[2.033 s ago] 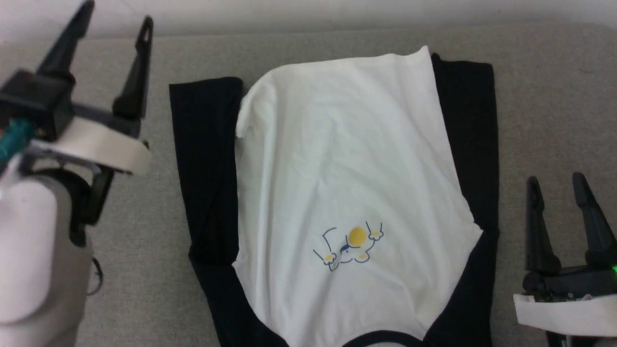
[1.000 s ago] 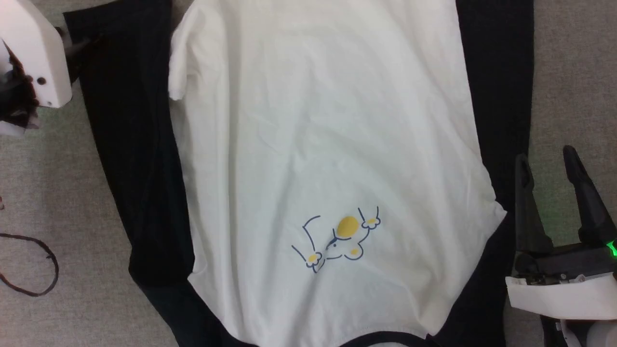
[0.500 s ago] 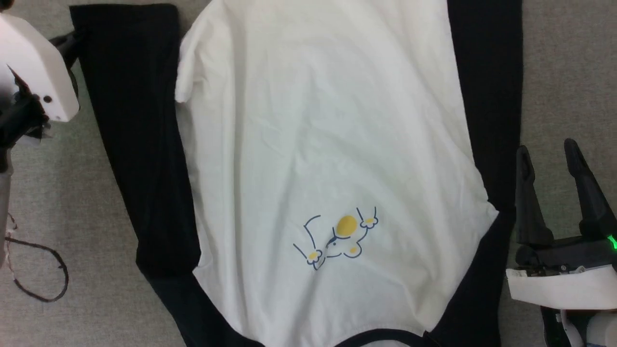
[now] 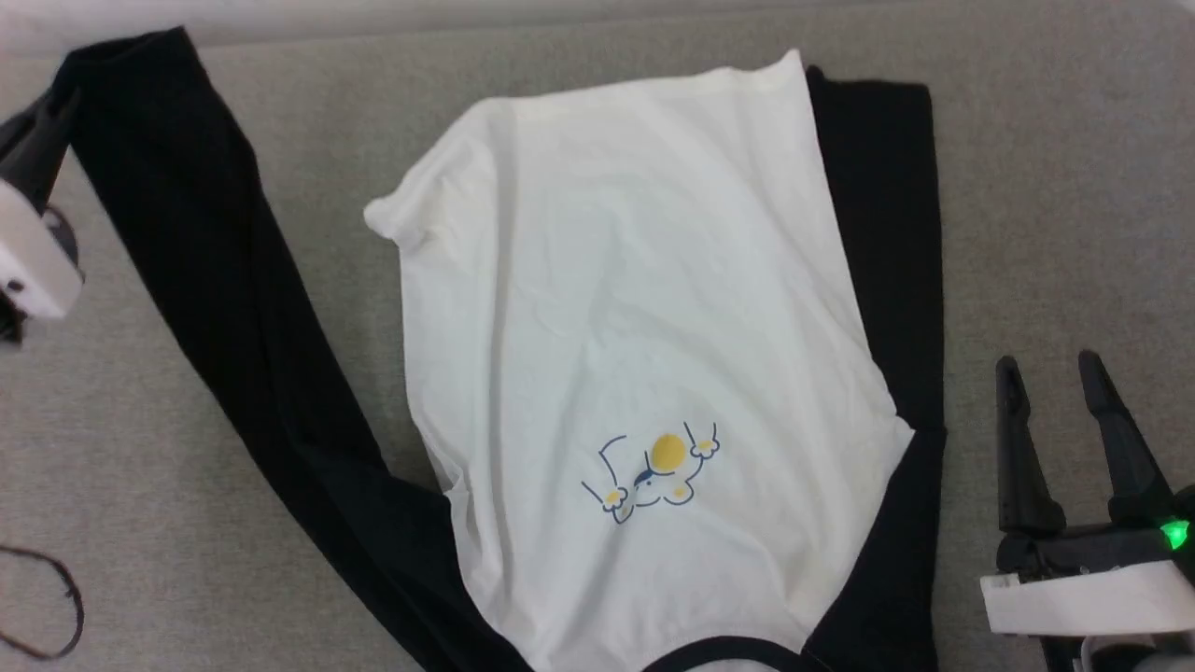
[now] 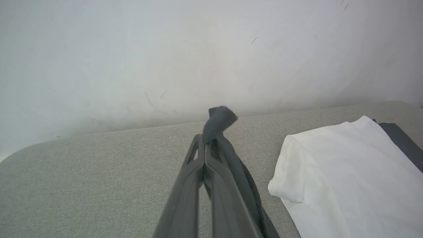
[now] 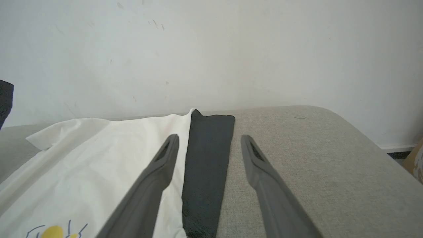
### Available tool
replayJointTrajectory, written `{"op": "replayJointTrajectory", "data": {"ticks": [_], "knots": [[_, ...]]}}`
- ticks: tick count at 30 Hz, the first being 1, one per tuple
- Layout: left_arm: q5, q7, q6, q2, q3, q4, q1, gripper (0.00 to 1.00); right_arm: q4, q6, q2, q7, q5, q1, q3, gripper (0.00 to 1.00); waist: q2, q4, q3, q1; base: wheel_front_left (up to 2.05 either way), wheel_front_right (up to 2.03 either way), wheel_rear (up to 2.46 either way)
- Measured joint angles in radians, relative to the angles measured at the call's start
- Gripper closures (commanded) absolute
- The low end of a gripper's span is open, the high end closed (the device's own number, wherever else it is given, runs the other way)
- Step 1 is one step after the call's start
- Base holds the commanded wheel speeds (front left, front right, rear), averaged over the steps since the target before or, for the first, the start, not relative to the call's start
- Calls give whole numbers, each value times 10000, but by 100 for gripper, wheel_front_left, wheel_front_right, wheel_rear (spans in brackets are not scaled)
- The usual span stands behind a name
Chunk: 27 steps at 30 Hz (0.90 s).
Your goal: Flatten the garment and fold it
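- Far left: a dark cord [image 4: 79,607] loops over the grey padded surface [image 4: 1055,187] at my lower-left edge of the head view.
- Upper left: my left gripper [image 5: 207,140] has its two fingers pressed together on the cuff [image 5: 218,120] of the black left sleeve [image 4: 215,299]. In the left wrist view a tuft of dark cloth sticks up past the fingertips, with the pale wall [image 5: 165,49] behind it.
- That sleeve runs as a long diagonal from the gripped cuff, away from the body, down to the shoulder near the bottom of the head view. A wedge of bare surface shows between it and the white panel.
- Centre: the garment [image 4: 635,308] lies face up on the surface, hem towards the wall and black neckline [image 4: 719,649] nearest me. The white front is lightly creased, and its hem corner [image 4: 387,219] on the left side is curled over.
- The small blue-outlined print [image 4: 653,471] with its yellow circle sits low on the front, upside down from where I look.
- Right of centre: the black right sleeve [image 4: 887,233] lies straight alongside the body, touching its edge.
- Far right: my right gripper [image 4: 1047,362] hangs with its fingers wide apart and nothing between them, just beside that sleeve. A green light glows on its base.
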Motion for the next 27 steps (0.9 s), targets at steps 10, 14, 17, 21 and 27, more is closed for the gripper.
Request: {"op": "replayJointTrajectory", "data": {"ticks": [10,14,17,21,27], "knots": [[-464,50,978,648,1315,-2004,2980,100,199,0,0,-15,236,713,-153,0,0,385,-1671,-2,0,0,0],[-698,148,1392,721,1896,-2592,4019,100,207,0,0,-12,324,977,-209,0,0,577,-2217,-1,0,0,0],[-894,207,1655,744,2370,-2830,4772,100,192,0,0,10,368,1105,-255,0,0,718,-2563,0,0,0,0],[-1047,270,1919,815,3032,-2897,5737,100,163,0,0,15,382,1221,-276,0,0,882,-2928,0,0,0,0],[-1229,167,2015,842,3789,-2865,6827,100,96,0,0,104,380,1259,-278,0,0,1053,-3163,1,0,0,0]]}}
